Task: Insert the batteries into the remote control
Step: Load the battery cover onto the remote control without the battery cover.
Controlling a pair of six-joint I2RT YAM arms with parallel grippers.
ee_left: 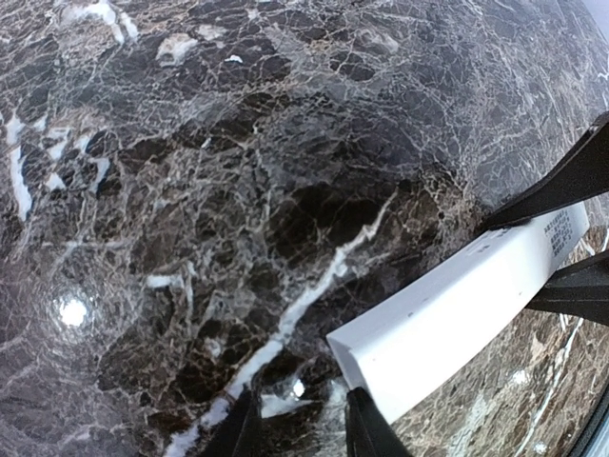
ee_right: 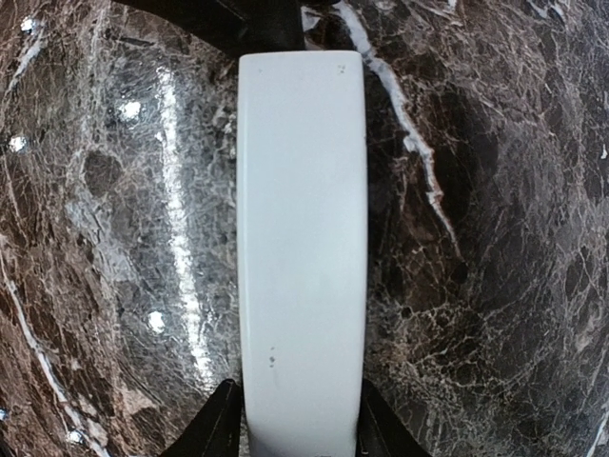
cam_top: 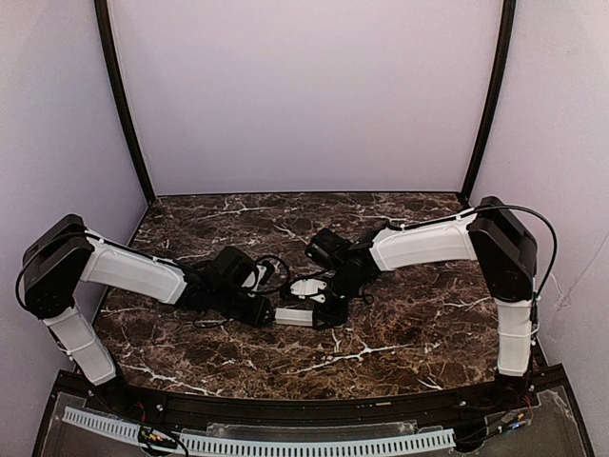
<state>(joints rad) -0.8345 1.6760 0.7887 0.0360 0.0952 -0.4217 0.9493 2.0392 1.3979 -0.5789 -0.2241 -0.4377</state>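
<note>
Stretching between both grippers at the middle of the dark, white-veined marble table [cam_top: 409,352], the white remote control [cam_top: 293,317] is running from 9 to 3 o'clock in the top view. Pale lilac walls [cam_top: 304,95] are closing the table in. The right gripper [ee_right: 297,424] is clamping its 3 o'clock end, a finger on each long side. The left gripper [ee_left: 300,424] is sitting at the 9 o'clock end, fingers slightly apart over bare marble, one right at the remote's corner.
</note>
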